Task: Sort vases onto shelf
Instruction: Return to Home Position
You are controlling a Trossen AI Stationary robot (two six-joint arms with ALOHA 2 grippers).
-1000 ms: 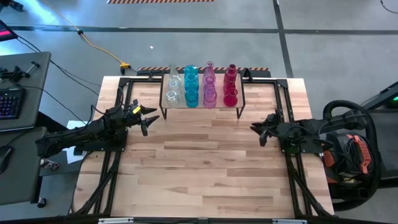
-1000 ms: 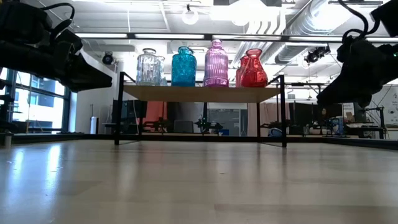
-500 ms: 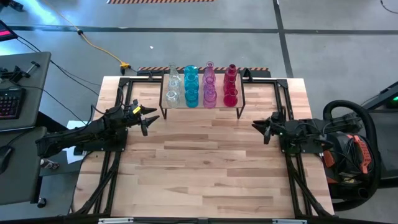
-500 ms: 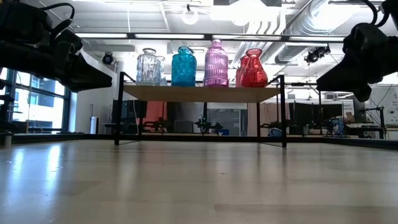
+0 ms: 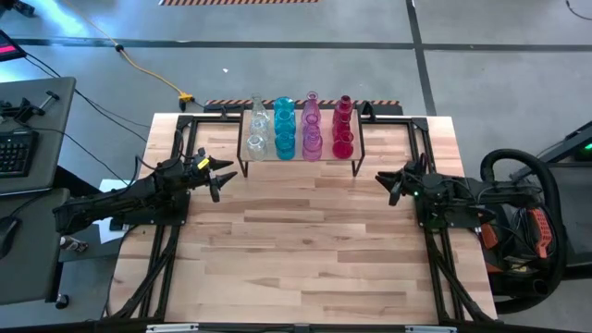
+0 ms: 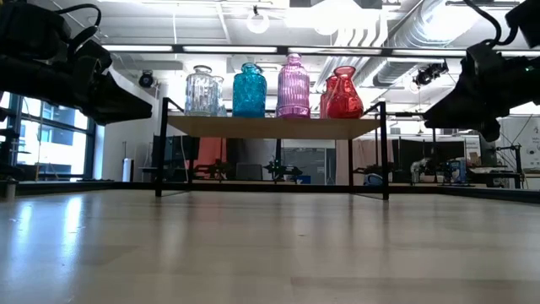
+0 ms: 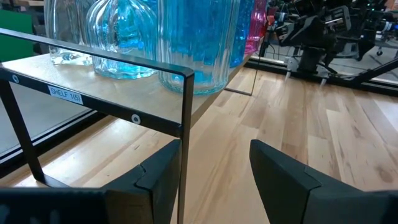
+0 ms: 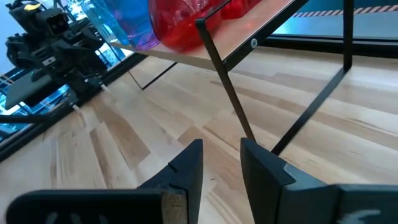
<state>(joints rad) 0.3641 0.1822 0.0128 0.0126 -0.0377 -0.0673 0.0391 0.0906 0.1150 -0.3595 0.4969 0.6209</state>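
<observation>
The vases [image 5: 284, 129] stand on the shelf [image 6: 270, 127] at the far edge of the tabletop [image 5: 296, 250], grouped by colour: clear, teal, pink, red. A frame label [image 7: 64, 94] reads "SHELF 1(5)". The left gripper [image 5: 224, 180] is empty with its fingers apart, beside the shelf's left end. The right gripper [image 5: 388, 187] is empty with its fingers slightly apart, near the right end.

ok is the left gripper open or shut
Open: in its wrist view the left gripper has its fingers apart, tabletop showing between them, nothing held.
</observation>
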